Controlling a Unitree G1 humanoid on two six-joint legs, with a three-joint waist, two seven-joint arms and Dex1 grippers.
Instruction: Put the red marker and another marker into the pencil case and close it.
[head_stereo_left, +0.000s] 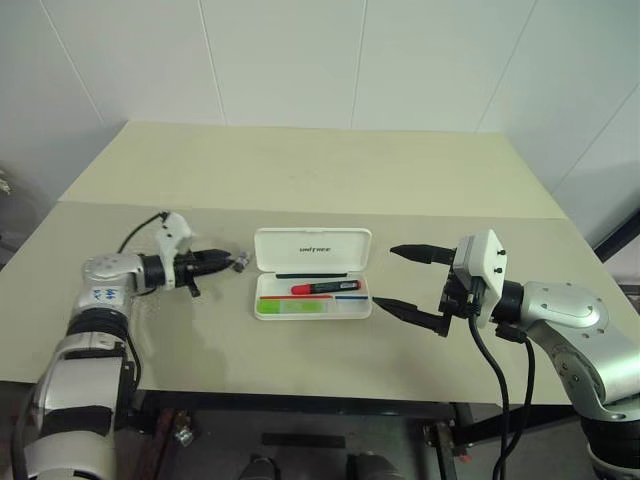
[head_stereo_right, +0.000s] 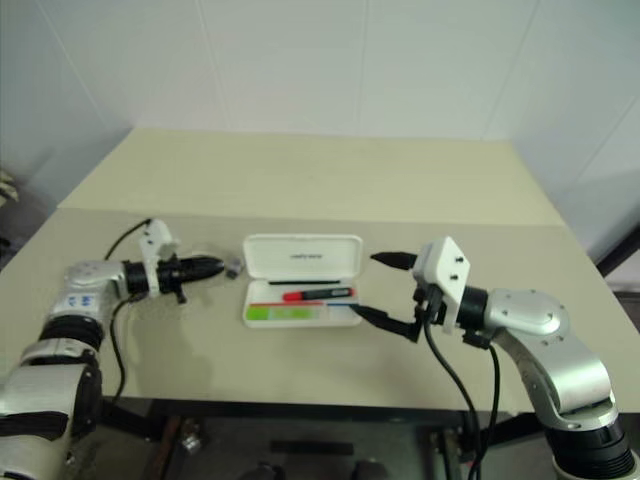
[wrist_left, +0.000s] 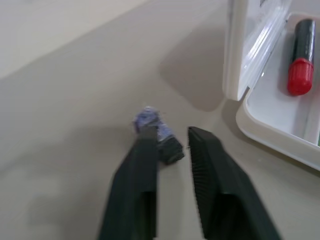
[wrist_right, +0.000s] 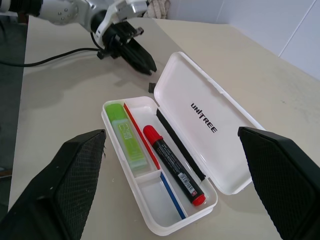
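While the right hand (head_stereo_left: 408, 283) gapes wide and empty beside the case (head_stereo_left: 312, 272), the left hand (wrist_left: 172, 150) stands slightly parted just short of a small dark scrap (wrist_left: 159, 134).

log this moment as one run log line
red marker, green highlighter: in pencil case | lid: open | left gripper: by small dark object | right gripper: open

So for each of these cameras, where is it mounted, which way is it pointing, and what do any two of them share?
Head stereo pair: looks forward and down at the open pencil case; left gripper and right gripper flank it.
Left wrist: along its own parted fingers toward a small dark object beside the case.
Right wrist: between its wide-open fingers onto the case.
Shared: both wrist views show the red marker.
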